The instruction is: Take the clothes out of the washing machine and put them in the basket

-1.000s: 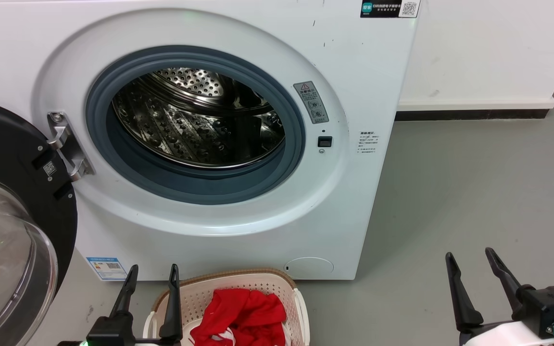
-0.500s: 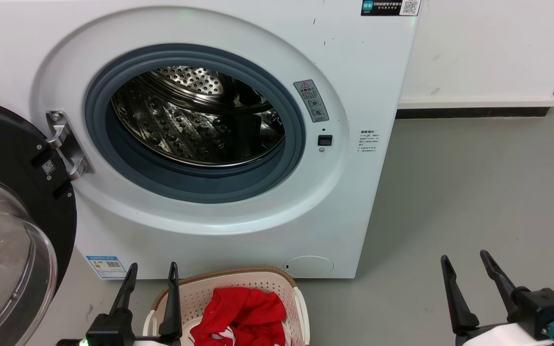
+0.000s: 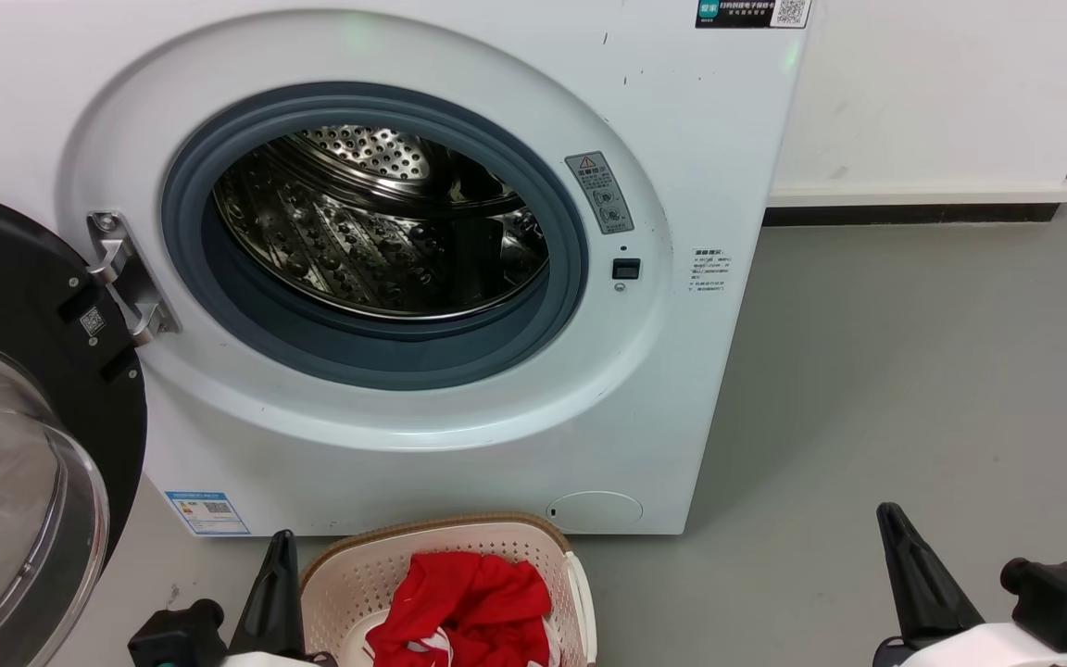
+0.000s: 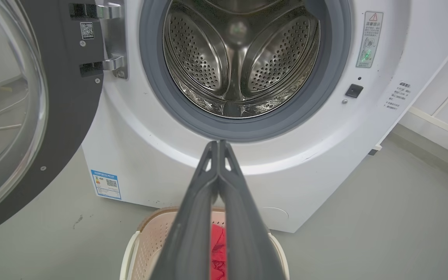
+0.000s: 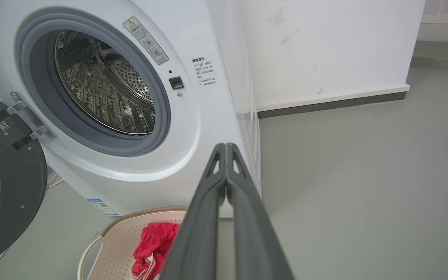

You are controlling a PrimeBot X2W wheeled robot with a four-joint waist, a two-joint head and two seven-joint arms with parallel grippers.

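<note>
Left gripper [image 4: 218, 144] and right gripper [image 5: 226, 146]: jaws pressed together, nothing held. Clothes [image 3: 464, 602] bunched in basket [image 3: 432, 526], just right of left gripper, well apart from right one. Beyond, washer [image 3: 728, 139] drum [image 3: 376, 232] looks empty; task likely done.

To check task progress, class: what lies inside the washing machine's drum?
The drum shows bare perforated steel walls. Its near floor is hidden behind the grey gasket.
</note>
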